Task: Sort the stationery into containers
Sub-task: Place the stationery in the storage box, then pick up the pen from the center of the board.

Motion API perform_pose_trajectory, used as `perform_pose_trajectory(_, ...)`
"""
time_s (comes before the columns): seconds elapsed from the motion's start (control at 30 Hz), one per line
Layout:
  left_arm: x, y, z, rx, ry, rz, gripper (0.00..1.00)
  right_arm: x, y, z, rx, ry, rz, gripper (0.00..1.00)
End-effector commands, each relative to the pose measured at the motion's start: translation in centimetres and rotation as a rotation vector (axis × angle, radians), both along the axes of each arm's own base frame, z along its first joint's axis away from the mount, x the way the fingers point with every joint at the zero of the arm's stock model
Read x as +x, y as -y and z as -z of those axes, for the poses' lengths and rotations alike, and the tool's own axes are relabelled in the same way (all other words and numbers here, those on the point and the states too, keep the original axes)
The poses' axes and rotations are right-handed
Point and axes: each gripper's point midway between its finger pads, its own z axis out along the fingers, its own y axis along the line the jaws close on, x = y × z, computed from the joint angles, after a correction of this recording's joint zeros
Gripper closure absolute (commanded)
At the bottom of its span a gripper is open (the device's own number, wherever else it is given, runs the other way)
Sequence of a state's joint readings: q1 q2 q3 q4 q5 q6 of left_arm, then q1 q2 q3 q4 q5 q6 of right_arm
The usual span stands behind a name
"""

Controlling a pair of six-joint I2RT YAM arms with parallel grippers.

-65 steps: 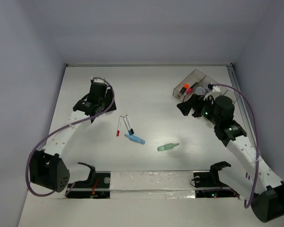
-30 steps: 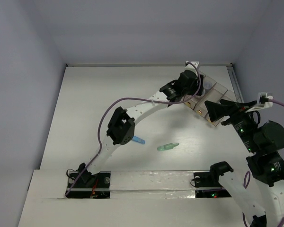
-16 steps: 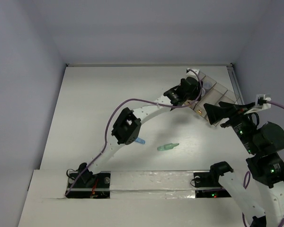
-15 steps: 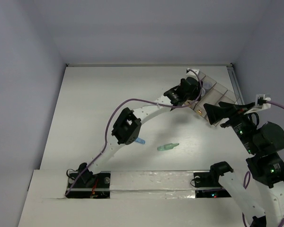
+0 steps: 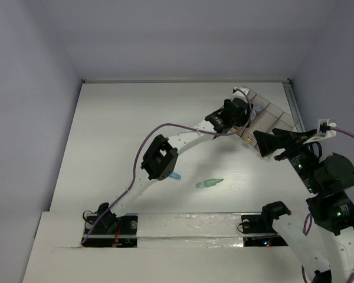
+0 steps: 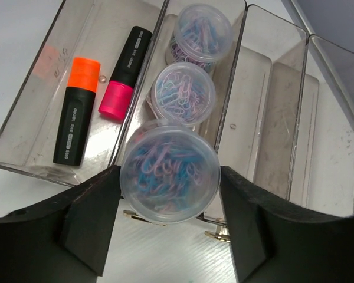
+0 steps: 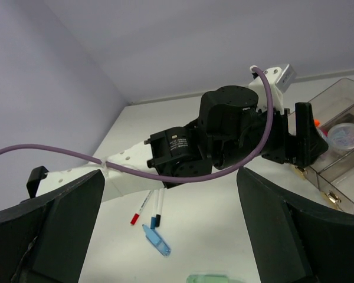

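Illegible white print on orange highlighter [image 6: 76, 115] and pink highlighter [image 6: 125, 73].

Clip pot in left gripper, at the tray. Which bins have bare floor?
Bare: third bin and fourth bin, the two rightmost in the left wrist view. The highlighter bin has floor free at its far end, beyond the orange highlighter. Crowded: second bin, with far pot and middle pot inside and the held pot at its near end.

We saw a white table [image 5: 135, 112] boxed in on three sides; the back wall [image 5: 183, 35], the left wall [image 5: 23, 118] and the right wall [image 5: 336, 53] were plain lilac-grey; the light was soft and even; shadows lay faint.
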State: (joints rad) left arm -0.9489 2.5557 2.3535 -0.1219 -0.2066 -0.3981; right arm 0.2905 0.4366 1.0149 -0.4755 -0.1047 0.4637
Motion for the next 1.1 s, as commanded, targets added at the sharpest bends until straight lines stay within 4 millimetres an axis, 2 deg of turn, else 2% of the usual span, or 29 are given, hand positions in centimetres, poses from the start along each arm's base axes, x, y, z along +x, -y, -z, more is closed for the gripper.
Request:
perform_pose_trajectory(0.0, 0.4, 1.1, -5.5, -0.096, 0.085, 0.003, 0.31, -0.2, -0.2, 0.0, -0.012, 0.013, -0.016, 0.00)
perform_pose_trajectory(0.13, 0.4, 1.0, -6.9, -0.116, 0.098, -0.002, 0.16, -0.6, -0.3, -0.3, -0.010, 0.017, -0.027, 0.00)
perform_pose_trajectory(0.23, 0.3, 0.9, -8.7, -0.142, 0.118, 0.005, 0.06, -0.8, -0.3, -0.7, -0.014, 0.022, -0.032, 0.00)
perform_pose_trajectory(0.33, -0.1, 0.4, -12.1, -0.171, 0.163, 0.016, 0.04, -1.0, -0.4, -1.2, -0.023, 0.031, -0.039, 0.00)
perform_pose_trajectory(0.37, -0.5, -0.3, -14.4, -0.187, 0.188, 0.016, 0.04, -0.8, -0.5, -0.9, -0.028, 0.020, -0.042, 0.00)
perform_pose_trajectory(0.43, -0.8, -1.7, -17.5, -0.194, 0.247, 0.002, 0.04, -0.8, -0.6, -0.8, -0.034, 0.015, -0.051, 0.00)
perform_pose_trajectory(0.47, -1.2, -3.4, -20.8, -0.210, 0.302, -0.021, 0.04, -0.7, -0.8, -0.5, -0.042, 0.007, -0.058, 0.00)
perform_pose_trajectory(0.53, -2.2, -5.6, -23.5, -0.220, 0.333, -0.042, 0.06, -0.4, -1.0, -0.1, -0.046, -0.005, -0.066, 0.00)
perform_pose_trajectory(0.57, -3.0, -8.9, -28.6, -0.265, 0.398, -0.114, 0.06, -0.6, -1.7, 0.0, -0.050, -0.001, -0.107, 0.00)
perform_pose_trajectory(0.6, -3.4, -10.5, -27.0, -0.220, 0.379, -0.148, 0.07, -0.4, -2.4, 0.5, -0.059, -0.014, -0.147, 0.00)
perform_pose_trajectory(0.63, -3.7, -12.9, -28.1, -0.240, 0.403, -0.220, 0.08, -0.9, -3.5, 0.7, -0.067, -0.023, -0.217, 0.00)
perform_pose_trajectory(0.67, -5.7, -16.2, -27.9, -0.241, 0.395, -0.244, 0.10, -0.9, -4.0, 0.8, -0.068, -0.023, -0.250, 0.02)
perform_pose_trajectory(0.7, -6.2, -18.1, -27.8, -0.257, 0.395, -0.272, 0.14, -0.8, -4.6, 1.5, -0.072, -0.036, -0.285, 0.10)
perform_pose_trajectory(0.73, -7.2, -20.0, -27.4, -0.269, 0.391, -0.298, 0.19, -0.6, -5.2, 2.1, -0.074, -0.052, -0.316, 0.25)
perform_pose_trajectory(0.77, -8.6, -23.6, -25.9, -0.262, 0.377, -0.344, 0.21, -0.7, -5.8, 2.3, -0.064, -0.060, -0.351, 0.52)
perform_pose_trajectory(0.8, -9.2, -25.3, -25.0, -0.281, 0.351, -0.375, 0.24, -0.4, -6.1, 2.8, -0.065, -0.072, -0.365, 0.63)
perform_pose_trajectory(0.83, -9.9, -27.3, -23.4, -0.248, 0.329, -0.424, 0.28, -0.1, -6.7, 4.3, -0.066, -0.112, -0.400, 0.72)
perform_pose_trajectory(0.87, -10.7, -28.9, -22.0, -0.227, 0.308, -0.450, 0.29, 0.2, -7.0, 4.7, -0.060, -0.122, -0.413, 0.76)
perform_pose_trajectory(0.9, -12.2, -31.0, -19.7, -0.225, 0.267, -0.476, 0.29, 0.5, -7.4, 5.2, -0.060, -0.136, -0.430, 0.77)
perform_pose_trajectory(0.93, -12.9, -32.3, -18.2, -0.208, 0.239, -0.498, 0.28, 0.9, -7.9, 6.7, -0.058, -0.174, -0.455, 0.77)
perform_pose_trajectory(0.97, -14.4, -34.5, -14.9, -0.137, 0.192, -0.520, 0.27, 1.2, -8.8, 7.3, -0.045, -0.196, -0.512, 0.77)
perform_pose_trajectory(1.0, -15.1, -35.3, -13.5, -0.120, 0.162, -0.527, 0.26, 1.5, -9.3, 7.9, -0.033, -0.216, -0.538, 0.77)
perform_pose_trajectory(1.03, -16.2, -36.3, -11.5, -0.091, 0.108, -0.539, 0.24, 1.6, -9.9, 9.5, -0.011, -0.270, -0.576, 0.77)
perform_pose_trajectory(1.07, -17.2, -37.4, -10.0, -0.082, 0.081, -0.543, 0.23, 2.8, -10.8, 10.3, 0.002, -0.284, -0.591, 0.80)
